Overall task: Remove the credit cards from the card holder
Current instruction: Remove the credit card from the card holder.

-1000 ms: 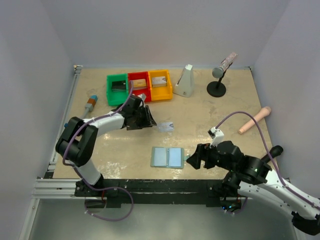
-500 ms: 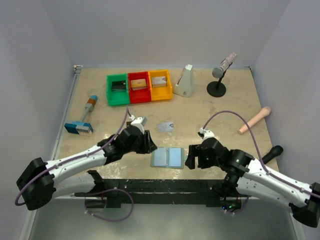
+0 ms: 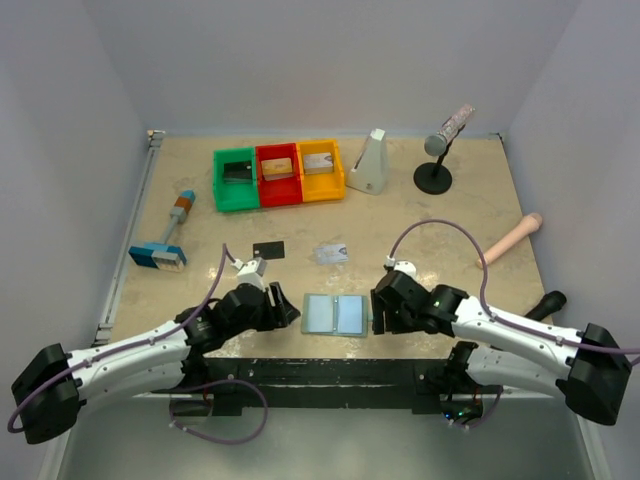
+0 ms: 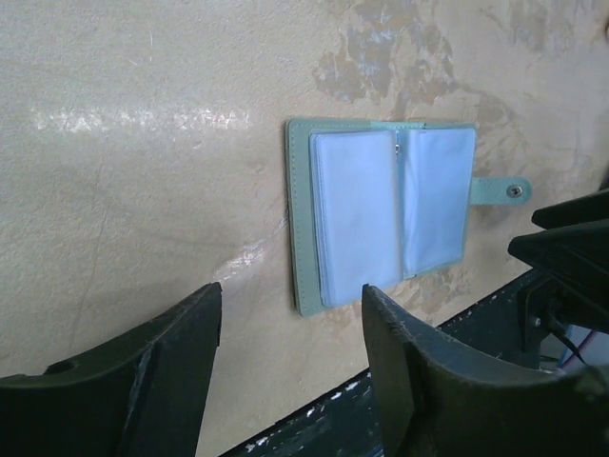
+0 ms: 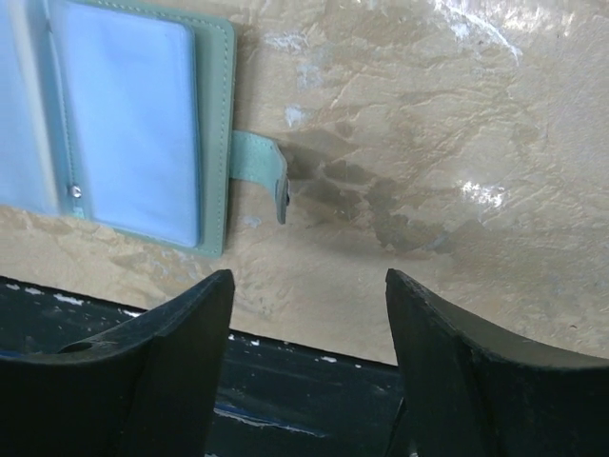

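Observation:
The card holder (image 3: 335, 314) lies open near the table's front edge, pale blue inner faces up. It also shows in the left wrist view (image 4: 381, 214) and the right wrist view (image 5: 124, 124), with its snap tab (image 5: 259, 162) sticking out. A black card (image 3: 269, 249) and a silver-grey card (image 3: 331, 253) lie flat on the table behind it. I see no orange-gold card on the table. My left gripper (image 3: 290, 313) (image 4: 290, 314) is open and empty just left of the holder. My right gripper (image 3: 377, 312) (image 5: 309, 281) is open and empty just right of it, by the tab.
Green (image 3: 235, 180), red (image 3: 278, 172) and yellow (image 3: 320, 168) bins stand at the back, each with something inside. A blue-headed brush (image 3: 165, 235) lies at the left. A white wedge-shaped object (image 3: 368, 162), a microphone stand (image 3: 436, 160) and a pink handle (image 3: 508, 240) are at the back right.
My left arm swung from the middle of the table down to the holder's left side, uncovering the black card. My right gripper moved down, staying by the holder's right edge.

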You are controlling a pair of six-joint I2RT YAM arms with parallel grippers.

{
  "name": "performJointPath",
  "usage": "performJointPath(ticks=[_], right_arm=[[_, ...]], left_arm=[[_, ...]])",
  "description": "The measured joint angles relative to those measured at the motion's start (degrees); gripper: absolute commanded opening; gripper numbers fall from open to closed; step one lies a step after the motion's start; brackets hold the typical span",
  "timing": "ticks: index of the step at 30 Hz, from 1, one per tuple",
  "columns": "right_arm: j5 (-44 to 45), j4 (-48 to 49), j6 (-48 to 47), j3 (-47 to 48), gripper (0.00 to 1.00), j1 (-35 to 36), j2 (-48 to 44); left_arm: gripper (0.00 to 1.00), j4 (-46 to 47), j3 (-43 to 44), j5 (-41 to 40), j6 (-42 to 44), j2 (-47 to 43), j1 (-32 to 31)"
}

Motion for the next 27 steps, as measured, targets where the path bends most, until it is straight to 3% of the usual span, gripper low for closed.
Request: performJointPath(ticks=[7,20,27], right_arm=[[0.07,3.52,-0.24,2.49,0.41,-2.80,5.57],[-0.57,7.41,-1.25,2.62,0.26,-4.87,9.92],[-0.66,9.49,-1.88,2.62,0.05,-5.03,11.10]], left_arm=[[0.66,8.07,-6.97,2.29,-3.19,-3.34,0.00],[0.63,11.69,-2.89,6.71,-1.49,4.20,0.00],[0.62,12.72,-1.16,7.21,-0.94,7.48,0.00]])
